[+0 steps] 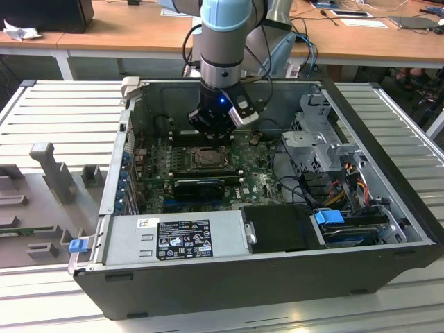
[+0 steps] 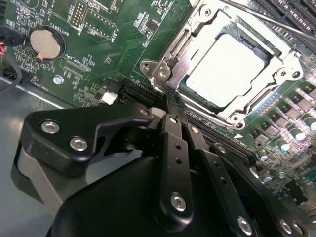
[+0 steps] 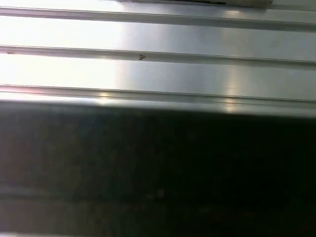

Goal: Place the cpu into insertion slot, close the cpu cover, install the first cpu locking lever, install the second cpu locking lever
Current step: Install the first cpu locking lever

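The cpu (image 2: 224, 69), a pale square chip, lies flat in the insertion slot (image 1: 208, 158) on the green board. The cpu cover (image 2: 197, 30), a silver frame, is down around it, and the chip shows through its window. A thin metal locking lever (image 2: 276, 22) runs along the socket's far side; whether it is latched I cannot tell. My gripper (image 2: 170, 98) is shut with nothing between the fingers. Its tips rest at the socket's corner, right by the cover's tab (image 2: 168, 73). In the exterior view the gripper (image 1: 210, 139) hangs just above the socket's back edge.
The open computer case (image 1: 388, 173) walls the work in. A power supply (image 1: 173, 239) fills the front, with a drive cage (image 1: 326, 149) and cables on the exterior view's right. A black card (image 1: 200, 186) lies in front of the socket. A coin battery (image 2: 47, 42) sits nearby. A ribbed metal table (image 3: 158, 69) surrounds the case.
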{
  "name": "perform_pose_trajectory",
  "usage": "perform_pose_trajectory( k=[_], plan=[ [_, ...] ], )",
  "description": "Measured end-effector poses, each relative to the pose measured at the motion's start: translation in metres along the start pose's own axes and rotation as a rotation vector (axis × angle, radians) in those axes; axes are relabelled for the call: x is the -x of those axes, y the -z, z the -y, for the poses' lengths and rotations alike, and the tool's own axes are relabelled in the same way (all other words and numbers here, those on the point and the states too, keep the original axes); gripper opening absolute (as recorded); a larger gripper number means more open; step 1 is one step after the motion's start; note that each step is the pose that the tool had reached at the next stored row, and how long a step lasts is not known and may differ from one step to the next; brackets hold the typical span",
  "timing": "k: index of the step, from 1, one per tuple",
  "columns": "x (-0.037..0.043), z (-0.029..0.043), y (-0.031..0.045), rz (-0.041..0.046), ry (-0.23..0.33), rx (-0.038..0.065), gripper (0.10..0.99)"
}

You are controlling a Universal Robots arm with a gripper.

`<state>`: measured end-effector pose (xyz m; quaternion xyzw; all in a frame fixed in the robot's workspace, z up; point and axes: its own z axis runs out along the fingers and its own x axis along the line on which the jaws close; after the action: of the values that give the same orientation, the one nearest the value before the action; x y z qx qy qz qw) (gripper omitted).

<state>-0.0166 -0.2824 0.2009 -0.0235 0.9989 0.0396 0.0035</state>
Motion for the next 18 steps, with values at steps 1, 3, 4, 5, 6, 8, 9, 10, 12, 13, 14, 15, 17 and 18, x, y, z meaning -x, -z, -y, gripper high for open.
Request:
perform_pose_trajectory(
  k=[1,3,4,5,6,8,9,10,12,13,14,15,17,18],
  plan=[
    [0.0000,0.0000,0.0000,0.0000,0.000,0.002,0.106],
    [0.0000,-0.0001,0.0006,0.0004,0.000,0.003,0.106],
    [0.0001,-0.0002,0.0017,0.0005,0.000,0.003,0.106],
    [0.0001,-0.0004,0.0050,0.0001,0.000,0.003,0.106],
    [0.0001,-0.0007,0.0086,0.0001,0.000,0.002,0.106],
    [0.0001,-0.0011,0.0135,-0.0001,0.000,0.001,0.106],
    [0.0001,-0.0008,0.0138,0.0001,0.000,0.001,0.106],
    [0.0001,0.0000,0.0139,0.0001,0.000,0.001,0.106],
    [0.0000,0.0012,0.0140,0.0000,0.000,0.001,0.106],
    [0.0000,0.0019,0.0141,-0.0001,0.000,0.001,0.106],
    [0.0000,0.0024,0.0141,0.0000,0.000,0.001,0.106],
    [-0.0001,0.0030,0.0142,-0.0001,0.000,0.001,0.106],
    [-0.0001,0.0040,0.0142,0.0000,0.000,0.001,0.106],
    [-0.0001,0.0044,0.0143,0.0000,0.000,0.001,0.106]
  ],
)
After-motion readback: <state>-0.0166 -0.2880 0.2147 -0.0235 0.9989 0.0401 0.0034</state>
